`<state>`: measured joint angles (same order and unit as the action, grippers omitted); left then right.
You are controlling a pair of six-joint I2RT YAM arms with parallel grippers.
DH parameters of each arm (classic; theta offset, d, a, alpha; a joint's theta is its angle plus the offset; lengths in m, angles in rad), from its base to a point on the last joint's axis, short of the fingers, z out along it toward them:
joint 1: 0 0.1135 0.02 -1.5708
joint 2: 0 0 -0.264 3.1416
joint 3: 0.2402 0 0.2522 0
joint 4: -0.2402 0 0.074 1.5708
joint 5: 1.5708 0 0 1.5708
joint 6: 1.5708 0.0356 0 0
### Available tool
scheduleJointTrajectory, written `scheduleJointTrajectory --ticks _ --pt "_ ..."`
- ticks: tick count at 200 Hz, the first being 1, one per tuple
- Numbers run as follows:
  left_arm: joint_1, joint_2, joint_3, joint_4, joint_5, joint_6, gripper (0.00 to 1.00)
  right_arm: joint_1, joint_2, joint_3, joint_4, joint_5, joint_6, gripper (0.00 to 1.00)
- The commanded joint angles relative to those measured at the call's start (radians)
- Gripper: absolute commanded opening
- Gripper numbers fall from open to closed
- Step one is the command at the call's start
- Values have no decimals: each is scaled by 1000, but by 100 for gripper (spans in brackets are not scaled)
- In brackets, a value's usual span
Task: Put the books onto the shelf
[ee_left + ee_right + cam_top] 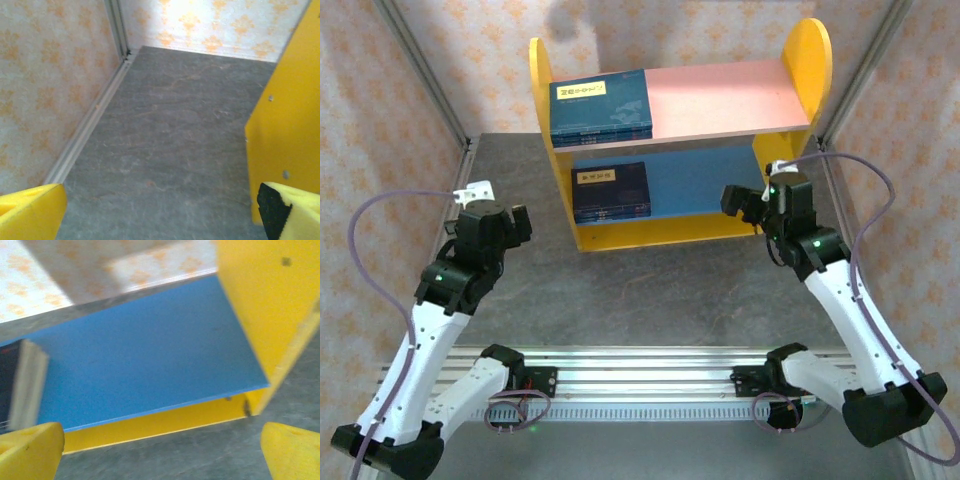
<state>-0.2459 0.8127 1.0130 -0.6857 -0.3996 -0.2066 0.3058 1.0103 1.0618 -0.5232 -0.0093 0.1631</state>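
Observation:
The shelf point(790, 75) stands at the back of the table, with yellow side panels, a pink upper board and a blue lower board. A stack of teal books point(600, 103) lies on the left of the pink board, and another stack of books point(610, 192) on the left of the blue board. My left gripper point(520, 220) hovers open to the left of the shelf, its side panel point(290, 115) just right of the fingers. My right gripper point(745, 200) is open and empty at the shelf's right front corner, facing the blue board point(150, 350); a book's page edge point(27, 385) shows at far left.
Patterned walls with metal corner posts point(430, 85) close in the grey table point(660, 290) on three sides. An aluminium rail point(650, 385) carries both arm bases at the near edge. Purple cables point(865, 215) loop off both arms.

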Motion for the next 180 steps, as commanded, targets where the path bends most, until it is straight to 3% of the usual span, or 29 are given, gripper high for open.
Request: scheduleJointTrajectory --ticks 1,41,59,90,116,152,180 --pt "16 -39 -104 215 -99 51 99 -19 -54 -107 112 175 -9 100" --pt "27 -53 -359 592 -106 140 99 -100 -174 -348 370 120 -39 100" --pt "47 -41 -479 743 -118 134 99 -122 -207 -428 452 171 -35 100" --pt "140 55 -673 1083 27 147 99 -182 -202 -499 545 116 -79 100" --pt "224 212 -719 1242 134 113 99 -188 -208 -587 684 133 -136 100" --pt "247 413 -731 1449 173 157 99 -197 -181 -673 839 159 -191 100" --pt "254 557 -723 1607 262 177 99 -230 -114 -692 901 136 -204 100"
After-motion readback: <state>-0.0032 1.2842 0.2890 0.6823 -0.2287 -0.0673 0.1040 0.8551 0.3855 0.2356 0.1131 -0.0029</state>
